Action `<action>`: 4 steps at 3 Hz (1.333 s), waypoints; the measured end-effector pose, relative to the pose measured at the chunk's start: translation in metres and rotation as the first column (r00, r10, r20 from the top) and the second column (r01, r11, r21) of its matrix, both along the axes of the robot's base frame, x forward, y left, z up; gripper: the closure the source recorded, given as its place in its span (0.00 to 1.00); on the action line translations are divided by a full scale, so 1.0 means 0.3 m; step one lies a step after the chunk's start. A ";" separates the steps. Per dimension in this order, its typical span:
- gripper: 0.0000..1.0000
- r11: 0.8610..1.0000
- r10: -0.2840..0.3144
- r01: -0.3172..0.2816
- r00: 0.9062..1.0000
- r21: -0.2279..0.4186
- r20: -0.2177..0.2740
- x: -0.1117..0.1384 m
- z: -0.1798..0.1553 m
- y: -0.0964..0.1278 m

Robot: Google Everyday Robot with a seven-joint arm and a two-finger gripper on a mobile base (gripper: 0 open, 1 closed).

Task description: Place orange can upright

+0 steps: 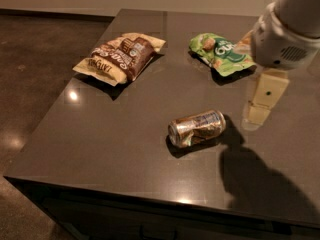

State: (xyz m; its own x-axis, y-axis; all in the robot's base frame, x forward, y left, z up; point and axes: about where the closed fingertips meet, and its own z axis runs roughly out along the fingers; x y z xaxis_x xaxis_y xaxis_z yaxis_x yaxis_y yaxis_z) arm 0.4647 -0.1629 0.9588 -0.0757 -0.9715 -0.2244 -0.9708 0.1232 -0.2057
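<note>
The orange can (196, 128) lies on its side on the dark table (110, 139), near the middle towards the front. Its silver end faces left and its blue-white label faces up. My gripper (263, 100) hangs from the white arm at the right. It is above the table, to the right of the can and a little behind it, and is not touching the can. It holds nothing that I can see.
A brown snack bag (120, 57) lies at the back left of the table. A green snack bag (220, 52) lies at the back, just left of my arm. The table's front and left edges drop to the floor.
</note>
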 end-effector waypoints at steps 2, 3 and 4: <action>0.00 0.975 0.219 -0.219 0.975 -0.021 -0.028 0.027 -0.157 0.141; 0.00 0.952 0.303 -0.305 0.951 -0.036 -0.057 0.020 -0.230 0.166; 0.00 0.923 0.374 -0.380 0.923 -0.056 -0.088 0.024 -0.293 0.178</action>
State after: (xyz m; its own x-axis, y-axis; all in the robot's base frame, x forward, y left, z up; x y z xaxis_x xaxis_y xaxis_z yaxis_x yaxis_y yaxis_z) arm 0.4720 -0.1095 0.8711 0.2855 -0.9445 -0.1623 -0.9554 -0.2672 -0.1256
